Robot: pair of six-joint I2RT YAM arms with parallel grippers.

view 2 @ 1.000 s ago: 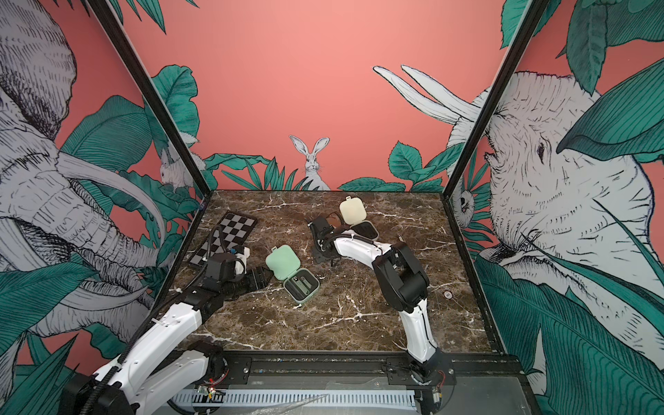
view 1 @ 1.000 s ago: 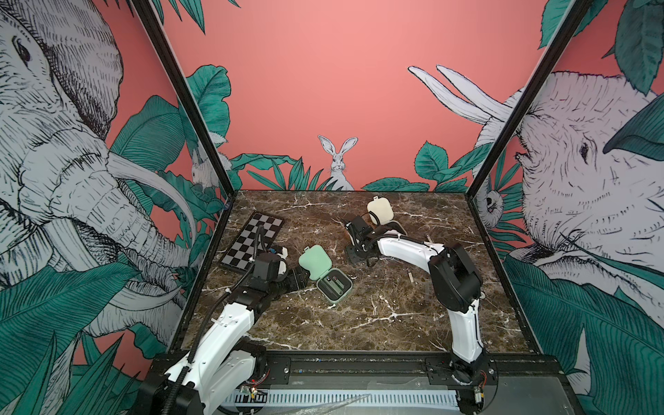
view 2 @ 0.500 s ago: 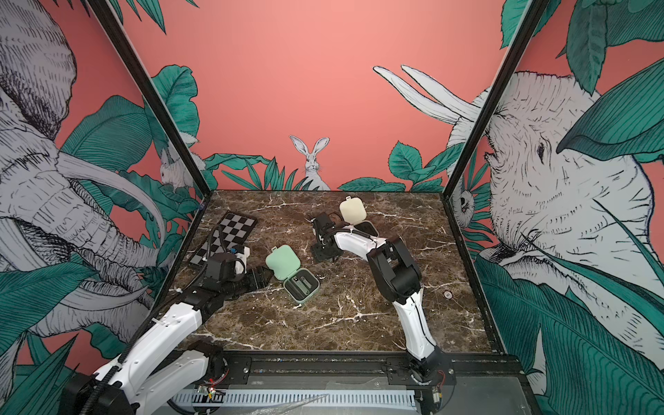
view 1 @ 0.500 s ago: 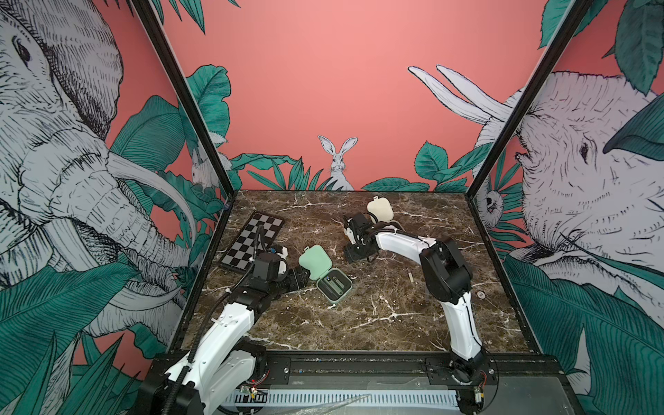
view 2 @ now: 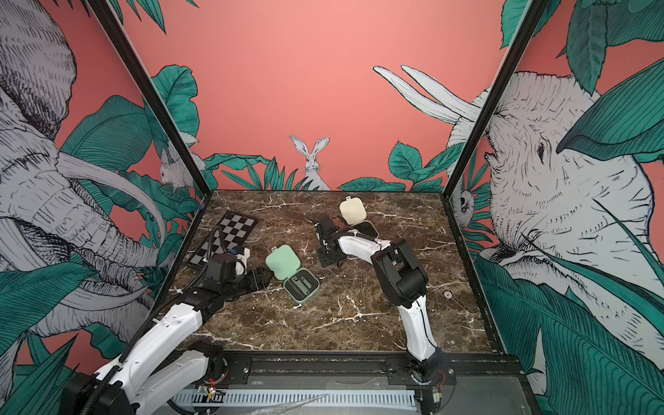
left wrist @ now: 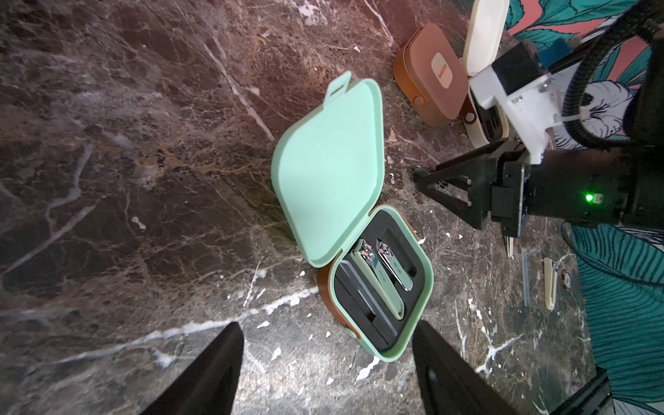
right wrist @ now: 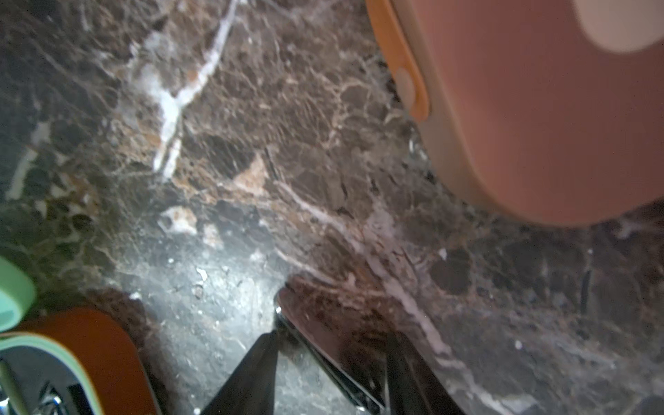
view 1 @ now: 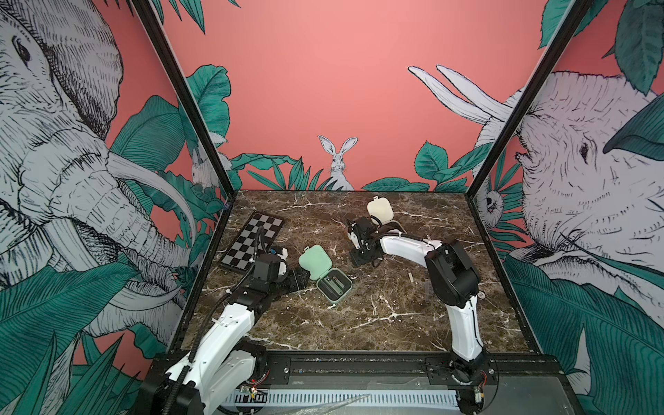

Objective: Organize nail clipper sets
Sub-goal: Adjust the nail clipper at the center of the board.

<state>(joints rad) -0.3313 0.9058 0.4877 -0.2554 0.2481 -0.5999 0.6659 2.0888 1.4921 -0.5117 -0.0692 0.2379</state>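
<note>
Mint-green rounded-square hinged case [left wrist: 330, 169] lay open before the left gripper [left wrist: 325, 325], spread wide and empty; the right gripper [right wrist: 332, 337] flanked a slim glossy brown tool [right wrist: 323, 319], grip unclear.

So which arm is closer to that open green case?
Left. The left gripper sits right beside the green case, jaws facing it; the right gripper is farther off, near the brown case.
</note>
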